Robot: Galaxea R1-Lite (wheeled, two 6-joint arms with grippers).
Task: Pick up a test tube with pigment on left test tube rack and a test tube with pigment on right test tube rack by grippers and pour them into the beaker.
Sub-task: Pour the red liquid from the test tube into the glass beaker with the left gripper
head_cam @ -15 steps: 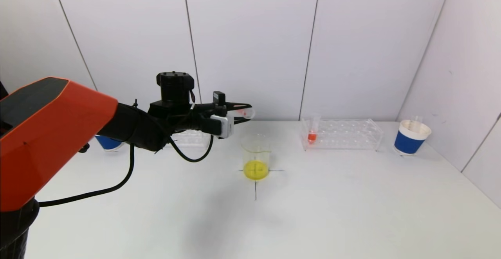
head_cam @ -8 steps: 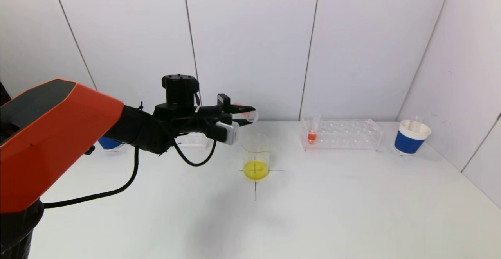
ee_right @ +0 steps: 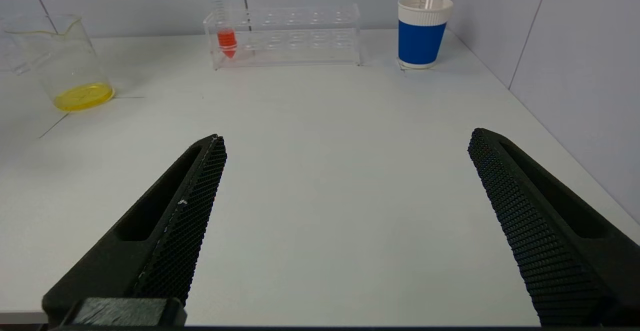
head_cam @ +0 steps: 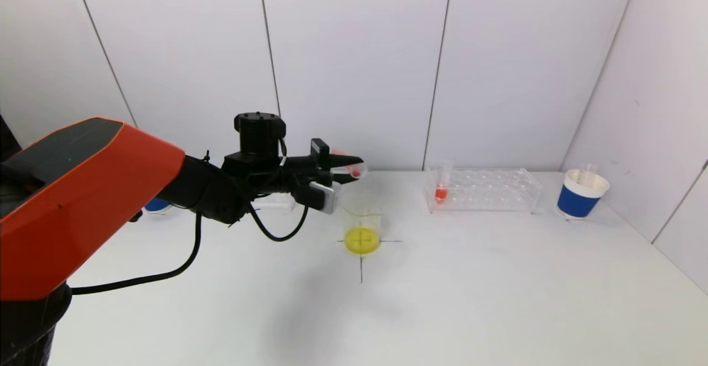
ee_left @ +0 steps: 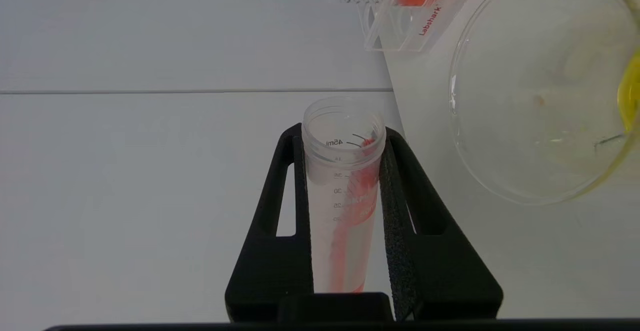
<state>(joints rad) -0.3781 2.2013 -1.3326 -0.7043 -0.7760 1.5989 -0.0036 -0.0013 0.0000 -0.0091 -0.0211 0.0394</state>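
My left gripper (head_cam: pixel 347 169) is shut on a clear test tube (ee_left: pixel 345 206) streaked with red-orange pigment. The tube (head_cam: pixel 358 169) lies nearly level, its open mouth just above the rim of the beaker (head_cam: pixel 362 222). The beaker holds yellow liquid and stands on a black cross mark. The right rack (head_cam: pixel 487 190) holds one upright tube with orange pigment (head_cam: pixel 441 191). The left rack (head_cam: pixel 272 200) is mostly hidden behind my left arm. In the right wrist view my right gripper (ee_right: pixel 347 136) hovers open over bare table, away from the rack (ee_right: pixel 300 36).
A blue-and-white paper cup (head_cam: pixel 581 194) with a stick in it stands right of the right rack. Another blue cup (head_cam: pixel 156 204) peeks out behind my left arm. White walls close the table at the back and right.
My left gripper has carried the tube a little to the right and lower, closer over the beaker. The right gripper has not moved.
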